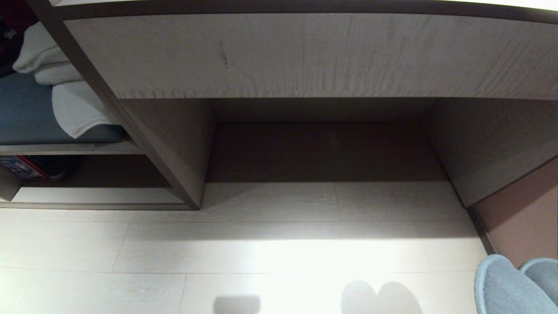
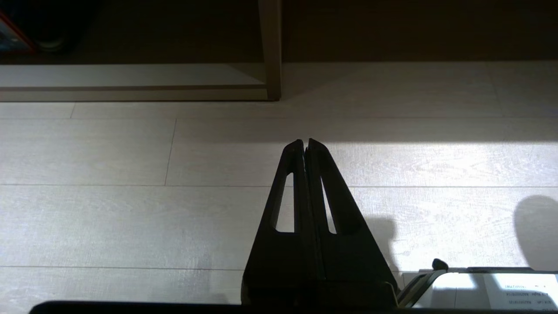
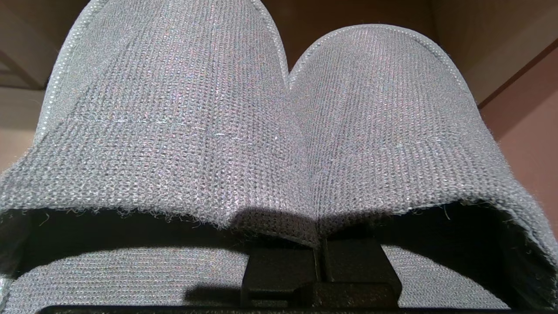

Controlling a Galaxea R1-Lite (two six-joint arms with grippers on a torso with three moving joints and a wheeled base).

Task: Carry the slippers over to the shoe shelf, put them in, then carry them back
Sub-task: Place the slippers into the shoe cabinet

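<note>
The right tool [image 3: 320,261] was clamped on the slippers [image 3: 279,131], its fingers pressed together where the two inner edges met, so both toes jutted forward side by side. In the head view the slippers [image 1: 516,285] showed only as two grey-blue toes low at the right, clear of the floor [image 1: 261,253], in front of the desk recess [image 1: 322,150] and off to its right. The left tool [image 2: 305,146] hung with its fingers together, holding nothing, above the floor near the wooden post [image 2: 272,48] of the shelf unit.

The shoe shelf [image 1: 91,194] lay to the left of the recess, beyond the slanted support [image 1: 130,122] and under the blue cushion [image 1: 26,113] with its folded white cloth [image 1: 74,104]. Something dark and a red-edged box [image 1: 22,168] already sat inside it.

The main risk was probably mistaking the wide recess straight ahead for the shelf and setting the pair down there. The thin pinch on two fabric edges also looked weak: a jolt while driving could let one slipper slide out. Swinging left, the toes might catch the slanted support, or crowd the things already stored.
</note>
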